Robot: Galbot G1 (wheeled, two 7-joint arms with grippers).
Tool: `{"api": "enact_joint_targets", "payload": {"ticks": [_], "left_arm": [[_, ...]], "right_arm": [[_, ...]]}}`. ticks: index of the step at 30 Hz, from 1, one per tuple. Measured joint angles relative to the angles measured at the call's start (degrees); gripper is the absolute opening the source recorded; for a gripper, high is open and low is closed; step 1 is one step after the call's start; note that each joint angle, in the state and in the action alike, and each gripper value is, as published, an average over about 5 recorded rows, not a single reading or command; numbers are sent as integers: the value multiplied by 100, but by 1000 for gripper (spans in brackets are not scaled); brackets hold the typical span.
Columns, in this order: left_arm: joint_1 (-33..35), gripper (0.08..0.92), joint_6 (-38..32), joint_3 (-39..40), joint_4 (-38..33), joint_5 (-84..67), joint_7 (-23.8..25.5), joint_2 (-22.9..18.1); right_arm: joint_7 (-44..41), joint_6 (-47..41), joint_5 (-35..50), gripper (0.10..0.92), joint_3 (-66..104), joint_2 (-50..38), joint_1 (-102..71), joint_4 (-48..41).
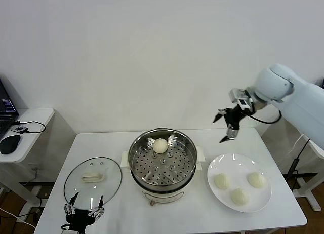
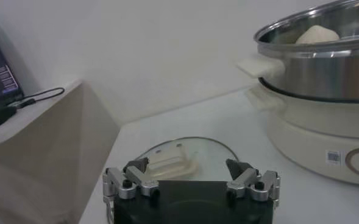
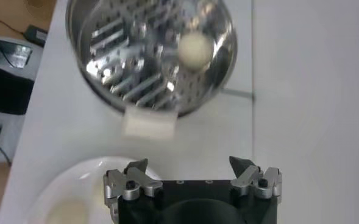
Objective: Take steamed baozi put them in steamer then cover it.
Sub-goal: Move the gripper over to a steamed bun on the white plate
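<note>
The steamer (image 1: 162, 165) stands mid-table with one baozi (image 1: 160, 146) on its perforated tray at the far side; it also shows in the right wrist view (image 3: 194, 49) and over the rim in the left wrist view (image 2: 317, 34). Three baozi (image 1: 221, 181) (image 1: 256, 180) (image 1: 240, 196) lie on a white plate (image 1: 217, 165) to the right. The glass cover (image 1: 93, 181) lies flat on the table left of the steamer. My right gripper (image 1: 226, 125) is open and empty, raised above the table behind the plate. My left gripper (image 1: 84, 210) is open and empty at the cover's near edge.
A side table (image 1: 30, 117) at far left holds a laptop, a mouse (image 1: 9, 143) and a cable. The white wall stands close behind the table.
</note>
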Motion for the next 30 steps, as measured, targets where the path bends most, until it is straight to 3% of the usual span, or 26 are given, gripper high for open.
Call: {"api": "enact_joint_targets", "payload": {"ticks": [30], "left_arm": [[-151,823,-3,-30,411,4,37,-17]], "right_arm": [[452,-342,-1088,823,1103,238,-2676,-202]]}}
